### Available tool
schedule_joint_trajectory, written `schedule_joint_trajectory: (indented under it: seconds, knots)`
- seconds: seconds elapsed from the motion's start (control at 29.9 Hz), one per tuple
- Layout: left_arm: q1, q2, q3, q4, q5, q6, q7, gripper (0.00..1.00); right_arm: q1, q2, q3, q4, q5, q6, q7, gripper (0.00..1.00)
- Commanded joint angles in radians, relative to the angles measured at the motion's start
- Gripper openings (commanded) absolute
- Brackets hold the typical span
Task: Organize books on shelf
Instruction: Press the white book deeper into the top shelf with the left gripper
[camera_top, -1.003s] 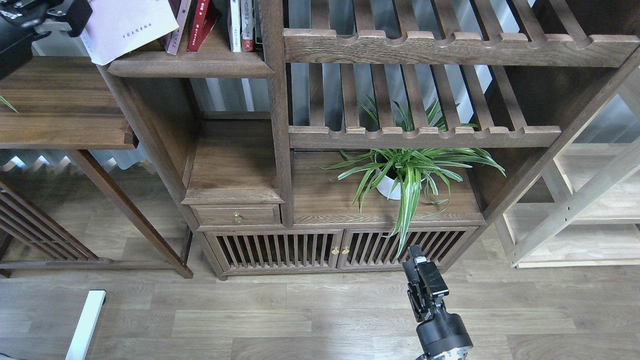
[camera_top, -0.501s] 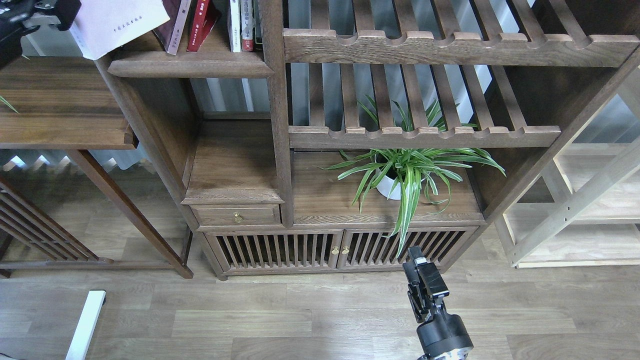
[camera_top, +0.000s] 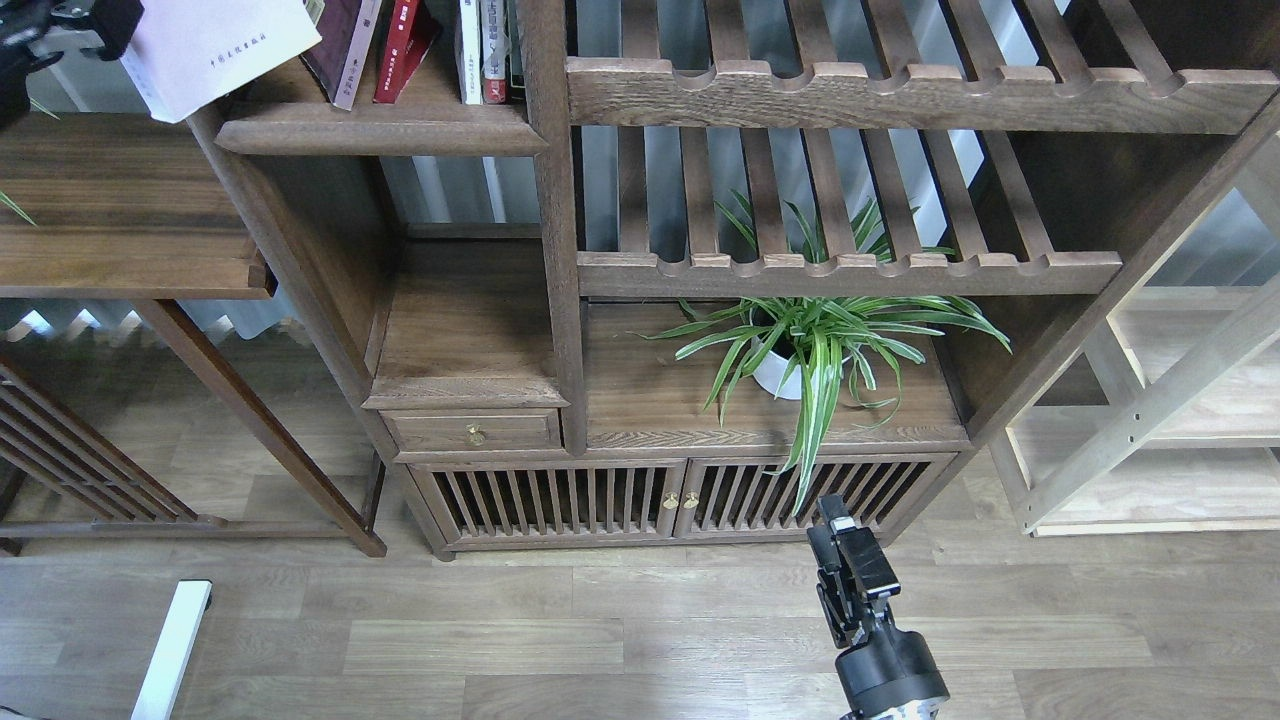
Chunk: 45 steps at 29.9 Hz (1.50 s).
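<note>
Setting: furnished room of a home or study type, possibly a showroom. Evidence: dark wooden bookcase (camera_top: 560, 300) with a shelf (camera_top: 380, 125) holding a few books (camera_top: 400, 40); slatted racks (camera_top: 850, 260); a small drawer (camera_top: 475, 432) and slatted cabinet doors (camera_top: 560, 500) with brass knobs; potted spider plant (camera_top: 810, 350) in a white pot; dark side table (camera_top: 120, 210) at left; pale pine frame (camera_top: 1170, 420) at right; wood-plank floor (camera_top: 560, 630)

Pale lavender-white book (camera_top: 215, 45), dark-brown shelf (camera_top: 380, 130), green-and-white striped plant (camera_top: 820, 350).
</note>
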<state>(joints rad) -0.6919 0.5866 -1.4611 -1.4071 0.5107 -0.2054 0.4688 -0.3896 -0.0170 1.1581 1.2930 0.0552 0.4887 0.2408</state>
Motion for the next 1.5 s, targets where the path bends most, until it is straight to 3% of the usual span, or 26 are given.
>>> schedule_joint_trajectory:
  seconds: [0.0,0.7,1.07,1.47]
  knots:
    - [0.0,-0.004,0.016,0.005,0.0,0.046,-0.001,0.02,0.0,0.0,0.0,0.0,0.0,0.0,0.0,0.66]
    - [-0.041,-0.068,0.09,-0.006,0.022,0.179,0.001,0.02,0.0,0.0,-0.008,0.009,0.0,0.0,0.0,0.66]
    - [-0.12,-0.071,0.143,0.046,0.048,0.185,-0.033,0.01,-0.002,-0.001,-0.011,0.012,0.0,0.0,0.0,0.66]
    - [-0.172,-0.07,0.215,0.073,0.071,0.187,-0.033,0.01,-0.006,-0.003,-0.009,0.015,0.002,0.0,0.002,0.66]
